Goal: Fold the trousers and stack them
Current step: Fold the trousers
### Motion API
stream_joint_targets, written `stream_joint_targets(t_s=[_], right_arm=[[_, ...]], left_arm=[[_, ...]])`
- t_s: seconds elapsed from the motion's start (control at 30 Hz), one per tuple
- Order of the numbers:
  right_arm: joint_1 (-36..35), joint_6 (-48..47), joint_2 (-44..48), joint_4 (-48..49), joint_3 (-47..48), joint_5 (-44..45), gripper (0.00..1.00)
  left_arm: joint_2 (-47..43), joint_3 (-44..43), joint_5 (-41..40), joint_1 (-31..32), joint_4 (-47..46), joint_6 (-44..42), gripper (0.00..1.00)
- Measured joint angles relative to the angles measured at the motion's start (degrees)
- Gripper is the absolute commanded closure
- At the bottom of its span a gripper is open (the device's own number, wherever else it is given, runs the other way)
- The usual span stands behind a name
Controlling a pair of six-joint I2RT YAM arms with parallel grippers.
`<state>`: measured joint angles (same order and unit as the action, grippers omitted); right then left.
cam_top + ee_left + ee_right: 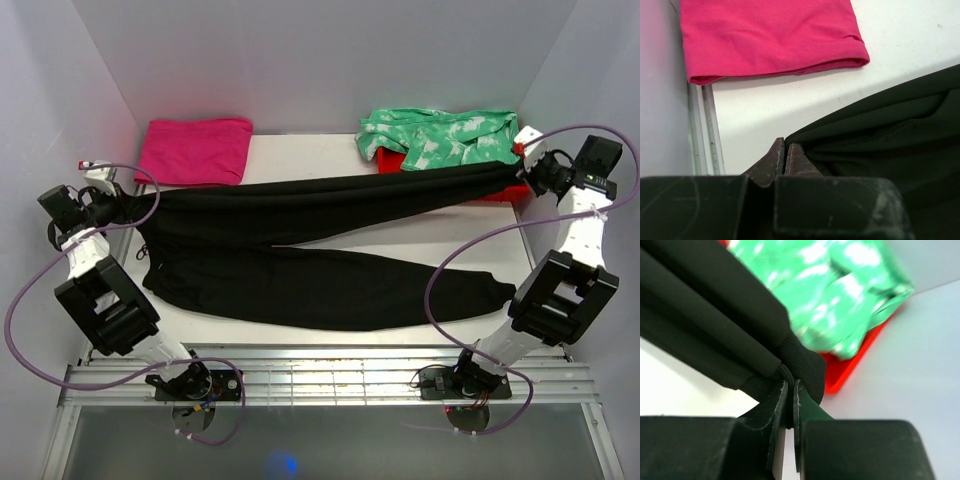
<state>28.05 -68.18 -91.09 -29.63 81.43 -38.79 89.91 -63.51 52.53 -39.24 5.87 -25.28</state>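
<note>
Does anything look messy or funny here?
The trousers are held at both ends by the left gripper and right gripper, one leg stretched tight, the other splayed away on the table. The green garment sits crumpled at the back.

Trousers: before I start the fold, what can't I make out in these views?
- Left wrist: how much of the trousers the shut left gripper has pinched; its own fingers cover the bite.
- Right wrist: the right gripper is clamped on a leg cuff, but the green tie-dye garment behind is blurred.
- Top external and right wrist: the red thing beneath that garment is mostly covered, so what it is remains unclear.
</note>
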Motion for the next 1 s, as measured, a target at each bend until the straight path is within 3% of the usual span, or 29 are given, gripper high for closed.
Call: stream_joint_targets(t_s=[0.33, 0.6, 0.73, 0.87, 1.0], right_arm=[[-3.5, 12.0, -8.5, 11.9, 11.2, -2.8, 0.92], [-4.4, 14.7, -10.0, 16.2, 13.6, -5.1, 0.92], [-3.3, 9.9, -1.7, 17.3, 3.8, -6.6, 0.92], [0.9, 1.6, 13.0, 17.7, -11.9, -9.4, 0.92], [7.3, -8.9, 26.5, 19.5, -29.1, -12.7, 0.92]], left_arm=[[10.3, -5.2, 3.3, 0.4, -12.7, 16.2, 1.00], [12.7, -8.0, 7.8, 0.2, -17.1, 19.2, 1.00], [10.8, -4.4, 11.3, -1.4, -18.5, 17.1, 1.00], [8.0, 2.3, 15.5, -5.4, -19.0, 13.8, 1.00], [6.8, 7.2, 18.4, -9.9, -14.1, 5.0, 1.00]])
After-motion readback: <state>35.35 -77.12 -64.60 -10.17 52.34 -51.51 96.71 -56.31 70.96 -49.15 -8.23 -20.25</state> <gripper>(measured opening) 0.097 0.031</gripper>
